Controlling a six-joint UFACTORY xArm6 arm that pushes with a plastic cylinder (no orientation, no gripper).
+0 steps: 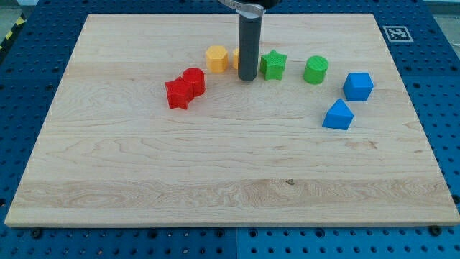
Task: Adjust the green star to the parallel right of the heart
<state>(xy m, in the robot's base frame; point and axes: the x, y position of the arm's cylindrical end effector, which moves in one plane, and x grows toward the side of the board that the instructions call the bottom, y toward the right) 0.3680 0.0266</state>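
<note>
- Wooden board carries eight small blocks, all in its upper half.
- Our rod ends in my tip; there is no pincer, so no grip to report.
- Green star sits just right of my tip, apparently touching.
- Heart: likely the yellow piece mostly hidden behind the rod; shape unconfirmed.
- Yellow hexagon lies left of it; green cylinder right of the star.
- Step judged: final alignment. Next calls for small nudges only.

My tip sits just left of the green star, hiding part of a yellow block.
</note>
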